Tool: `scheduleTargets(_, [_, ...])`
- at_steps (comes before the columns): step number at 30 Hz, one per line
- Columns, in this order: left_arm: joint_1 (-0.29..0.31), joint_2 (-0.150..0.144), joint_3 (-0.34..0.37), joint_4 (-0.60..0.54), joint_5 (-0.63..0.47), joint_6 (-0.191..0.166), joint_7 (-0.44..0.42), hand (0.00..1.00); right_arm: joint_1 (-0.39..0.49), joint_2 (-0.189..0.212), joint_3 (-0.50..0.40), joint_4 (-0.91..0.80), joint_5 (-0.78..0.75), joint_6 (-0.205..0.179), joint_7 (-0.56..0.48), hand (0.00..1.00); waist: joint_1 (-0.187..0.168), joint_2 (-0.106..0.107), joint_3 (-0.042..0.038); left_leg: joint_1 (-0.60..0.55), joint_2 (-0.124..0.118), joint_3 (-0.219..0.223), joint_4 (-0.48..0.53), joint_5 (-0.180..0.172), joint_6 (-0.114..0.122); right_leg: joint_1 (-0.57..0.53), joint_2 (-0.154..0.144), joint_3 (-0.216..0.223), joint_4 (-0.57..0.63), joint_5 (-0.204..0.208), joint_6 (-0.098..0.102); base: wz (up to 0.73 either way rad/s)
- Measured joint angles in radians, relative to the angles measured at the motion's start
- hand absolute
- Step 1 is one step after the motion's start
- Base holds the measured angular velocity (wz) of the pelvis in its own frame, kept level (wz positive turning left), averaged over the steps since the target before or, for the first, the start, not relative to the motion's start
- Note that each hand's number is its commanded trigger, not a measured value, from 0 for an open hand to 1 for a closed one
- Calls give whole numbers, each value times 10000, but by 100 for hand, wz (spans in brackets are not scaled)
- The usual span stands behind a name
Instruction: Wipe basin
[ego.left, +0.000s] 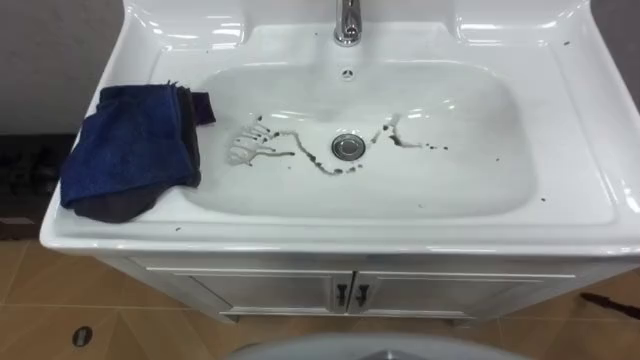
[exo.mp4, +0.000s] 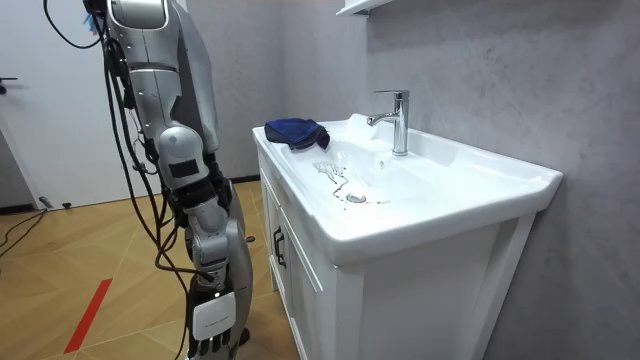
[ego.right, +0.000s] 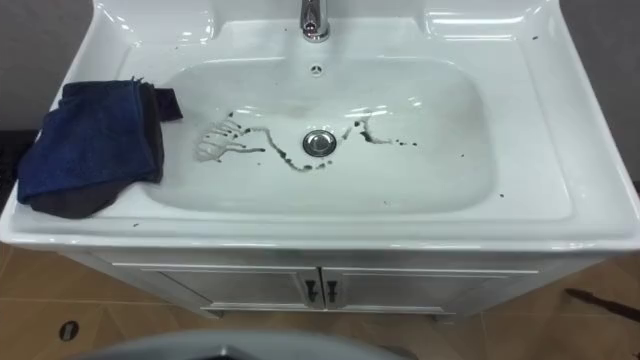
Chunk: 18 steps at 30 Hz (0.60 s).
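Left eye view first: the basin (ego.left: 470, 190) is nowhere near clean. Dark streaks (ego.left: 322, 163) squiggle across the bottom of the bowl on both sides of the drain (ego.left: 347, 146), with a smeared patch towards the left slope and a few specks out to the right. The blue cloth (ego.left: 130, 150) is parked in a heap on the counter's left ledge, its edge drooping just over the rim into the bowl, well clear of the streaks, and nothing is touching it. The faucet (ego.left: 347, 22) stands at the back, not running as far as I can see. Over to the room view: the robot stands upright in front of the cabinet, and its right hand (exo.mp4: 212, 330) hangs down beside its leg, fingers loose and apart, holding nothing, well below counter level. Same story on top from here: cloth at the far end of the basin, dark marks around the drain. Right eye view confirms it, with the streaks intact and the cloth bundled on the ledge. By my reading the wipe has not begun: the cloth is yet to be picked up, and the whole bowl is left to do.
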Motion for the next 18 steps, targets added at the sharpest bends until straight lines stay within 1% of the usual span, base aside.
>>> scheduleTargets(8, [-21,0,-3,-1,0,10,-31,0,-6,-4,0,4,-5,0,7,0,-6,-4,1,48,17,37,-4,-14,-14,-3,21,50,-12,3,-5,0])
scheduleTargets(11, [-41,0,-20,0,-3,11,-89,0,-6,-4,37,1,-1,-4,7,0,-4,-2,3,33,65,96,8,-41,-44,-3,66,100,-5,16,-27,-5])
scheduleTargets(18, [-83,-6,-96,0,-3,12,-118,0,-6,-14,70,-6,4,2,15,0,-120,10,4,27,108,99,23,-56,-70,-6,109,116,-14,18,-58,-1])
